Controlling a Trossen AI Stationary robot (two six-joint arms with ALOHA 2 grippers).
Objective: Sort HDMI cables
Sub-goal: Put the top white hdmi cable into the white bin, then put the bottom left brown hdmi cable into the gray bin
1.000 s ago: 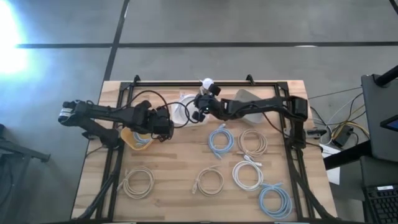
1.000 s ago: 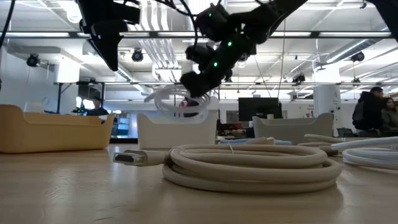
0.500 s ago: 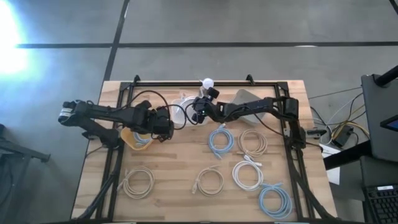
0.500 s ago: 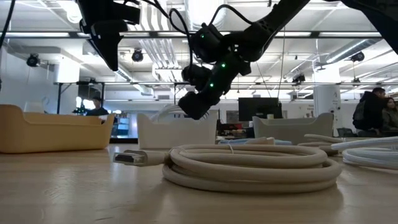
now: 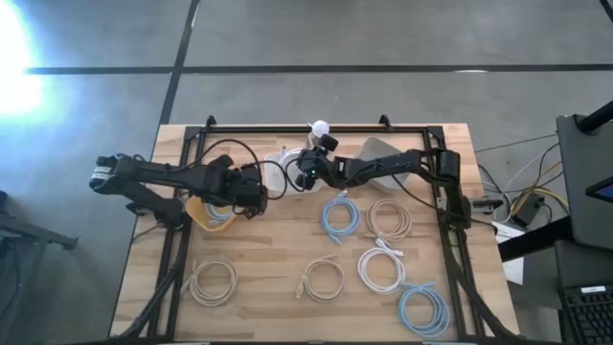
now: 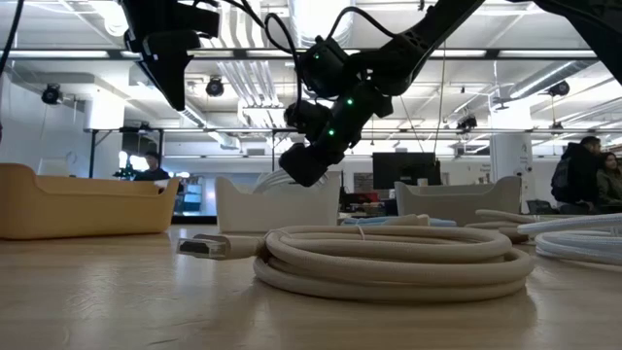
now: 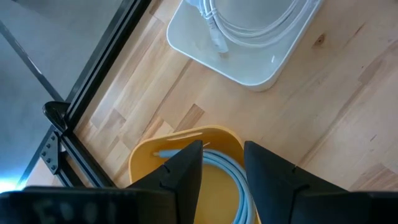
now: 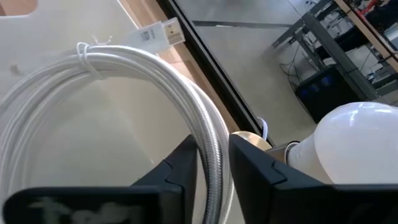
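Right pincer, fingers seemingly parted, straddles white cable in white bin.

- A hard white glare burns at the far left of the floor in the high view; the rest is evenly lit.
- Rows of ceiling lights backlight the low view, so the arms read as dark silhouettes.
- The nearest beige coil is sharp, but the table's near edge is soft.
- The white bulb is bright and blurred.
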